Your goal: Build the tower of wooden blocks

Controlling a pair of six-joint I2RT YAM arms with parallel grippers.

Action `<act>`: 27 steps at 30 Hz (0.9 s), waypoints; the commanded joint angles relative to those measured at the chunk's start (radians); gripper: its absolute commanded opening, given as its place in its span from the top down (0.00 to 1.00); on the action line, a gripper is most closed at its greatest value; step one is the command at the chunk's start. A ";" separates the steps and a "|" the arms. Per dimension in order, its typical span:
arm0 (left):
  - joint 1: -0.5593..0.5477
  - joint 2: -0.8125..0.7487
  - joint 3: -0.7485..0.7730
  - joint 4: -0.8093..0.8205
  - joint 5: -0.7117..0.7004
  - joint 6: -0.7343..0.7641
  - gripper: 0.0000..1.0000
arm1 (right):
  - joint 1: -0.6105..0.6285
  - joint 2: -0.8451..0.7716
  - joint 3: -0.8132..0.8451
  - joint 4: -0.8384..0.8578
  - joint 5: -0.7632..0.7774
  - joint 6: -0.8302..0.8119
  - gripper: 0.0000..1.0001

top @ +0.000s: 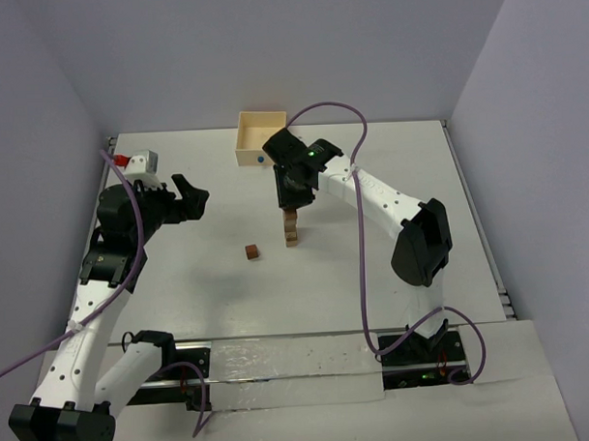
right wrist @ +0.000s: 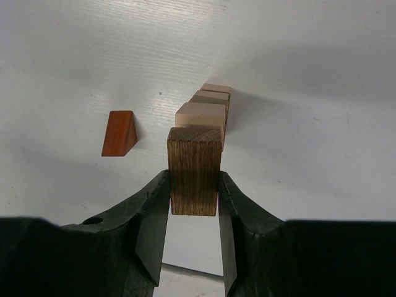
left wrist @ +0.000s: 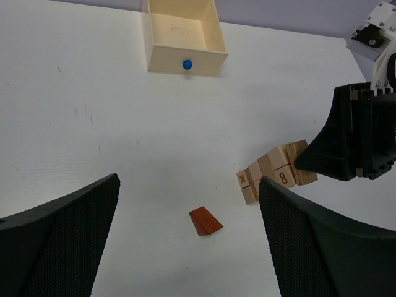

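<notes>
Wedge: a reddish wedge (top: 252, 252) lies loose on the tabletop (top: 181, 283), near the tower on its left.
Tower: the tower (top: 291, 232) stands mid-tabletop, narrow and one piece wide.
Right tool: the right tool (top: 295, 199) clamps a dark block (right wrist: 194, 167) at the tower's top; I cannot tell if they touch.
Placing: I would square the block over the top piece, lower it straight and release once it sits flat. A sideways nudge could topple the tower.
Left tool: the left tool (top: 195, 198) is spread wide and empty, well to the left.
Box: the box (left wrist: 167, 59) sits at the far edge.
</notes>
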 commanded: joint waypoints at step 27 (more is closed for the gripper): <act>0.006 -0.010 0.007 0.054 0.007 0.004 0.01 | -0.012 0.019 0.063 0.003 0.005 -0.007 0.59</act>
